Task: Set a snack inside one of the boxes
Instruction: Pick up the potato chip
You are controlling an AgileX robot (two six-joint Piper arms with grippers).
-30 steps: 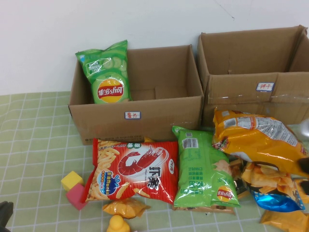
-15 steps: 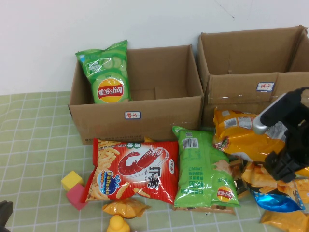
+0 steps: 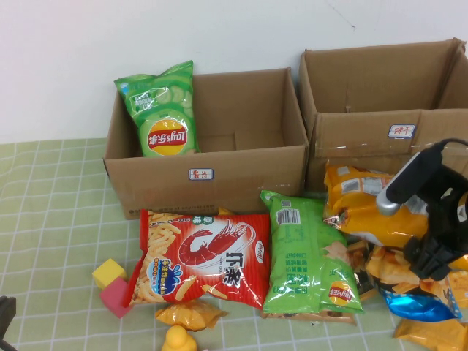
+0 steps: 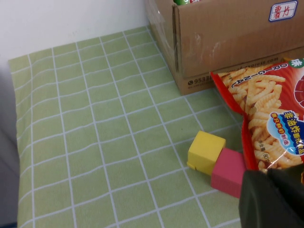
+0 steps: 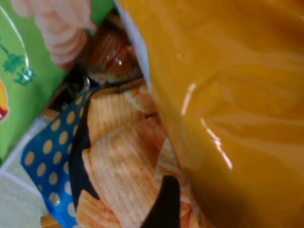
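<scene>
The snack, a large glossy yellow-orange chip bag (image 3: 362,208), lies at the right on other bags, in front of the taped box. It fills the right half of the right wrist view (image 5: 228,95). My right gripper (image 3: 433,257) is down on the bag's right end, open, with the bag's edge between the jaws; one dark finger (image 5: 165,204) shows, the other is hidden behind the bag. The plain-fronted box (image 3: 212,175) with its small white label stands at the back centre-left. My left gripper (image 4: 273,199) is shut and empty at the table's front left corner (image 3: 6,313).
A green chip bag (image 3: 162,110) stands in the plain box. The larger taped box (image 3: 365,139) is at the back right. A red shrimp-stick bag (image 3: 201,256), a green bag (image 3: 307,256), a blue-and-orange bag (image 3: 409,296), small orange packets (image 3: 191,314) and yellow (image 3: 108,272) and pink (image 3: 117,296) blocks lie in front.
My right arm has come in from the right and lowered onto the yellow-orange bag. The left gripper has slipped slightly lower at the front left corner.
</scene>
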